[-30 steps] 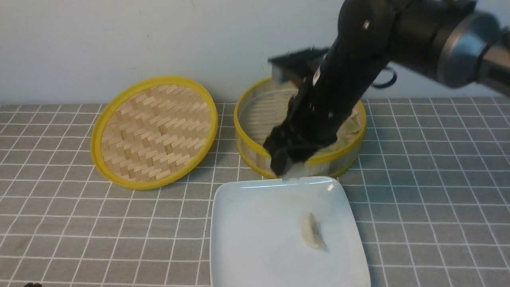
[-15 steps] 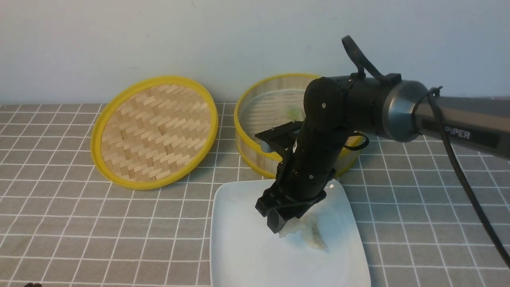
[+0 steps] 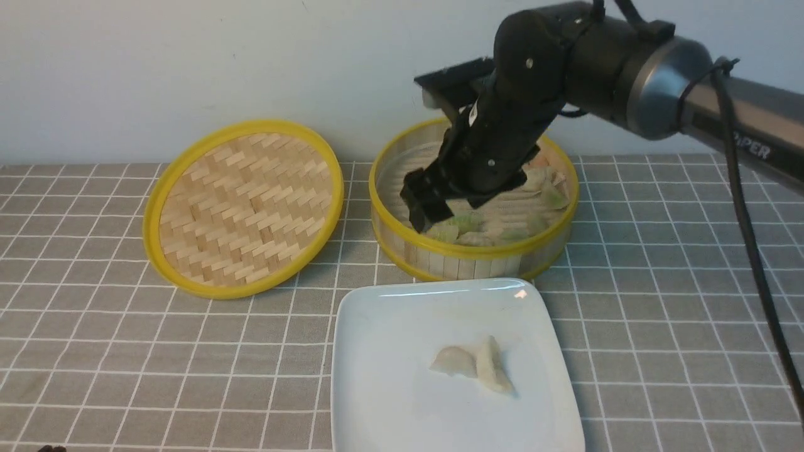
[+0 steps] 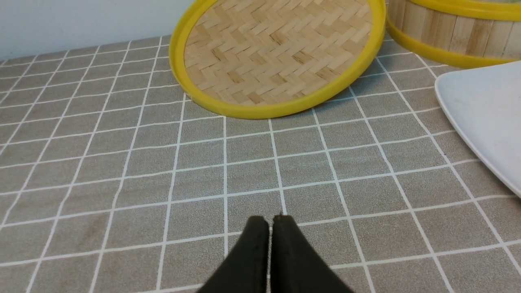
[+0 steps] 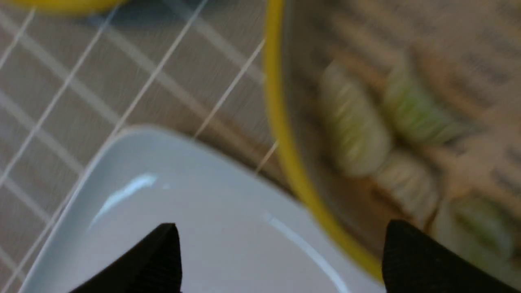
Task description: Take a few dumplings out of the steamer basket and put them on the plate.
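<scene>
My right gripper (image 3: 422,216) hangs over the steamer basket (image 3: 471,252) at its near left, jaws spread and empty, ready for more dumplings (image 3: 468,221). Two lie on the plate (image 3: 352,376). My left gripper (image 4: 268,223) idles, jaws pressed together.

Premises present as a robot laboratory tabletop: grey grid-patterned tablecloth (image 3: 94,351), bare pale wall (image 3: 188,63) behind, black robot arm (image 3: 603,56) above.

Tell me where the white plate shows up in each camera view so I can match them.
Front view: the plate lies nearest the camera, in front of the basket.
Left wrist view: one corner of the plate shows, beside the basket.
Right wrist view: the plate, blurred, lies beside the basket.
Shared landmark: the basket's yellow rim.
</scene>
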`<act>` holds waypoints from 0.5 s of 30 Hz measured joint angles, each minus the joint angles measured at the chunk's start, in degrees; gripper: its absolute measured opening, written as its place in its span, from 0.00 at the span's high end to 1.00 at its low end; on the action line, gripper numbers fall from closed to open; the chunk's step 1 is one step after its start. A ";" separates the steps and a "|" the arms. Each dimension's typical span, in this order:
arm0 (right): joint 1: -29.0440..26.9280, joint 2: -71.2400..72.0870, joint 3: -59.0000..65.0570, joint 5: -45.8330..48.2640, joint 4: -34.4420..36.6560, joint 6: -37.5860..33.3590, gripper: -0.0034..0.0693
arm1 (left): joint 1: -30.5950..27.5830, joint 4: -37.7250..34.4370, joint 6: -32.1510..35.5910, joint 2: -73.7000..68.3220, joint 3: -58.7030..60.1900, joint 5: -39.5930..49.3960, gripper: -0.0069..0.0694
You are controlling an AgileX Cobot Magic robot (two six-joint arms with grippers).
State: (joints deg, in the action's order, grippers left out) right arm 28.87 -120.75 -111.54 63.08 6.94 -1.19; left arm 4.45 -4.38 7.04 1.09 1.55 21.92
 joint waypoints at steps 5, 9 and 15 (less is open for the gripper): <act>-3.51 -6.73 -7.48 -0.79 -0.71 1.20 0.15 | 0.00 0.00 0.00 0.00 0.00 0.00 0.92; -4.77 -12.98 -11.57 -0.77 -0.83 1.99 0.15 | 0.00 0.00 0.00 0.00 0.00 0.00 0.92; -4.89 -17.56 -13.28 -2.00 -0.81 2.22 0.16 | 0.00 0.00 0.00 0.00 0.00 0.00 0.92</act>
State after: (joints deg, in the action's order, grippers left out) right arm 23.98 -138.31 -124.82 61.09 6.13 1.02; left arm 4.45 -4.38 7.04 1.09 1.55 21.92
